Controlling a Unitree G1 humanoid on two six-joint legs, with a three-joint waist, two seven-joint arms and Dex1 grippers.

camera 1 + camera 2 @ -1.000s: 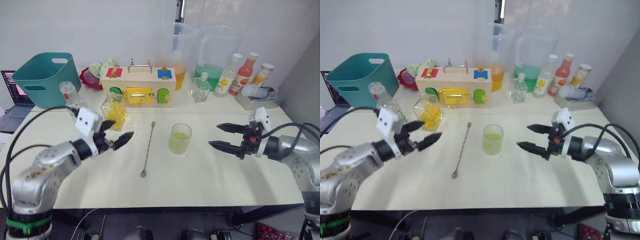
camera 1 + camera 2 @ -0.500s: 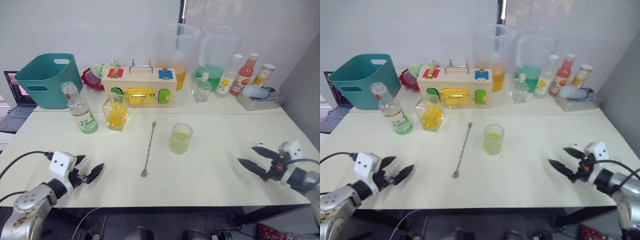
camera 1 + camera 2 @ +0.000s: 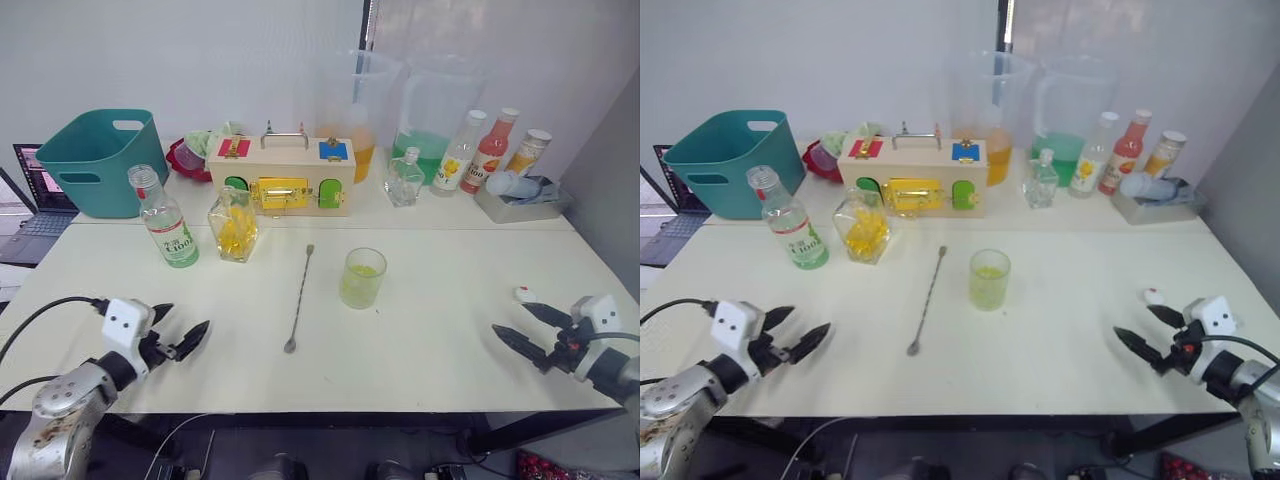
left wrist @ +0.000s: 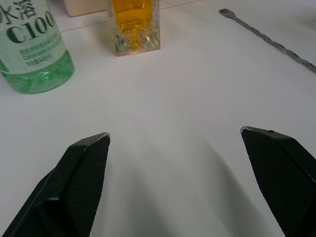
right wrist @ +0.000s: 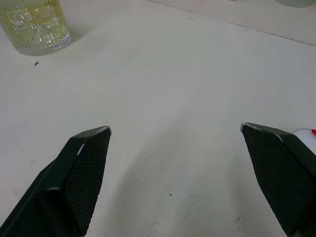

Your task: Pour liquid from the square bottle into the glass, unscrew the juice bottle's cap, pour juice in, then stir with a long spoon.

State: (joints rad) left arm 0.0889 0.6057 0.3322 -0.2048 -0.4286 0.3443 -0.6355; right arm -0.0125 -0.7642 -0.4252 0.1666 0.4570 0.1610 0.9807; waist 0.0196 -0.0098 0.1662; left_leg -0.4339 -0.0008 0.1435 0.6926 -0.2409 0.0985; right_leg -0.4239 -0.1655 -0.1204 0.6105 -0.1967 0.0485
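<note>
Both tools, left tool (image 3: pixel 177 338) and right tool (image 3: pixel 526 327), have pulled back from the glass (image 3: pixel 361 278), released and empty, the long spoon (image 3: pixel 298 298) untouched beside it.

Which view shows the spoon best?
Either eye view: the whole spoon lies on the table left of the glass, bowl end nearest the robot. The left wrist view catches just its far, forked end and part of the twisted stem.
</note>
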